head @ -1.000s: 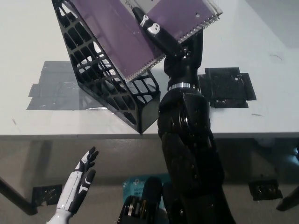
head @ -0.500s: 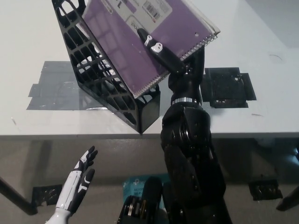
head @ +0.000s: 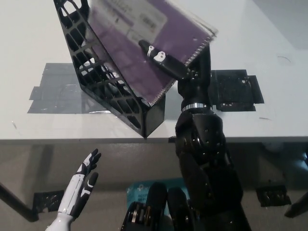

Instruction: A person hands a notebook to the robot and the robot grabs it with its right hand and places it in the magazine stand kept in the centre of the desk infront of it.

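A purple spiral-bound notebook [head: 144, 43] with a white label near its top is tilted, its lower part inside the black lattice magazine stand [head: 103, 77] on the white desk. My black right hand [head: 166, 60] is shut on the notebook, one finger lying across its cover and the rest hidden behind it near the spiral edge. The notebook's upper right corner sticks out above the stand. My white left hand [head: 79, 187] rests open below the desk's front edge at the lower left.
Grey tape patch [head: 53, 89] lies on the desk left of the stand. A black taped square [head: 233, 89] lies right of my right arm. The desk's front edge [head: 72, 140] runs across the middle of the picture.
My right hand has pushed the notebook down and left, deeper into the stand. The notebook's cover now catches glare. The left hand has stayed put.
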Robot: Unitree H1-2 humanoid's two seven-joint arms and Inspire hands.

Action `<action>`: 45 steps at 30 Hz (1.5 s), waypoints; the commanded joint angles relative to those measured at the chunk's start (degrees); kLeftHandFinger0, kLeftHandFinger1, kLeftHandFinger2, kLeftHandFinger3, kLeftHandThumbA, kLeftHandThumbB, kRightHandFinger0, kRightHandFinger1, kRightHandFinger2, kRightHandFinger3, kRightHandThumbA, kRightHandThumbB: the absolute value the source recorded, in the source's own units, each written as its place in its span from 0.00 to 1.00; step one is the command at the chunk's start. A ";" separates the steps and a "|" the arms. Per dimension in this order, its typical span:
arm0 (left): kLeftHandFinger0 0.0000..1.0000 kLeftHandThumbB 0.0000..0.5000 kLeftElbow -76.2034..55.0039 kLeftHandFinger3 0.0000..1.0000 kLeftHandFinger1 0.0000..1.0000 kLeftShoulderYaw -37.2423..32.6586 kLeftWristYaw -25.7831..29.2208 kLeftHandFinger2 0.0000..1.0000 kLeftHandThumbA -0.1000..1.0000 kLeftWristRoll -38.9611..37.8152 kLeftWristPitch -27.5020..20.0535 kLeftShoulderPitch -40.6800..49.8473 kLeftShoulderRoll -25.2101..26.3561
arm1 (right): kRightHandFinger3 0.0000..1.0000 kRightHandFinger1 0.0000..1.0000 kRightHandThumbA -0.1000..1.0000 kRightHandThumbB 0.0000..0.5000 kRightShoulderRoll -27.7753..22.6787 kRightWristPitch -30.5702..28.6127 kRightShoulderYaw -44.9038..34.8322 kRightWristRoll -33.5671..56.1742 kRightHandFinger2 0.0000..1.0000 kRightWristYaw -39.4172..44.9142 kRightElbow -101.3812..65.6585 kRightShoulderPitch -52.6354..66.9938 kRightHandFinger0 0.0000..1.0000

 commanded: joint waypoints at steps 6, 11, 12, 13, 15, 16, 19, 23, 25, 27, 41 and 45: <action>0.98 1.00 -0.97 1.00 1.00 -0.22 -0.25 1.00 1.00 0.16 -2.12 -0.57 0.98 | 1.00 1.00 0.98 0.82 -3.05 5.59 4.69 6.60 1.00 17.60 -2.53 -2.45 1.00; 0.98 1.00 -1.15 1.00 1.00 -0.42 -0.18 1.00 1.00 0.28 -2.12 0.28 0.65 | 1.00 1.00 1.00 0.80 -2.57 5.48 3.70 7.57 1.00 18.50 -3.09 -1.22 1.00; 0.98 1.00 -1.12 1.00 1.00 -0.44 -0.18 1.00 1.00 0.23 -2.12 0.31 0.63 | 1.00 1.00 1.00 0.80 -2.53 5.56 3.61 7.51 1.00 18.62 -3.15 -1.17 1.00; 0.97 1.00 -1.01 1.00 1.00 -0.43 -0.27 1.00 1.00 -0.12 -2.12 0.25 0.60 | 1.00 1.00 1.00 0.80 -2.43 5.63 3.34 7.43 1.00 18.53 -3.10 -1.32 1.00; 0.97 1.00 -0.87 1.00 1.00 -0.46 -0.26 1.00 1.00 -0.50 -2.12 0.16 0.58 | 1.00 1.00 1.00 0.80 -2.00 5.82 2.46 7.58 1.00 18.46 -3.08 -1.57 1.00; 0.97 1.00 -0.91 1.00 1.00 -0.50 -0.14 1.00 1.00 -0.34 -2.12 0.18 0.60 | 1.00 1.00 1.00 0.81 -1.89 5.93 2.15 7.66 1.00 18.57 -3.14 -1.66 1.00; 0.97 1.00 -0.89 1.00 1.00 -0.54 -0.01 1.00 1.00 -0.27 -2.12 0.17 0.62 | 1.00 1.00 1.00 0.77 -1.95 5.75 1.93 7.21 1.00 19.03 -3.58 -1.59 1.00; 0.96 1.00 -1.02 1.00 1.00 -0.34 0.14 1.00 1.00 -0.21 -2.12 0.23 0.66 | 1.00 1.00 1.00 0.73 -2.24 4.36 1.85 5.94 1.00 19.40 -4.75 -1.37 1.00; 0.96 1.00 -1.16 1.00 1.00 -0.18 0.29 1.00 1.00 0.47 -2.12 0.26 0.65 | 1.00 1.00 1.00 0.72 -2.88 4.56 1.36 4.96 1.00 18.70 -8.12 -0.74 1.00; 0.95 1.00 -1.29 1.00 1.00 0.07 0.10 1.00 1.00 0.46 -2.12 0.23 0.50 | 1.00 1.00 1.00 0.64 -3.76 4.85 0.85 4.22 1.00 18.32 -11.63 -0.41 1.00; 0.94 1.00 -1.36 1.00 1.00 -0.89 1.08 1.00 1.00 1.17 -2.12 1.40 0.38 | 1.00 1.00 1.00 0.74 -12.72 9.66 -2.39 2.92 1.00 18.54 -43.60 4.21 1.00; 0.95 1.00 -1.26 1.00 1.00 -0.71 0.81 1.00 1.00 0.54 -2.12 1.66 0.43 | 1.00 1.00 1.00 0.79 -15.76 10.85 -2.60 4.10 1.00 19.46 -50.91 8.42 1.00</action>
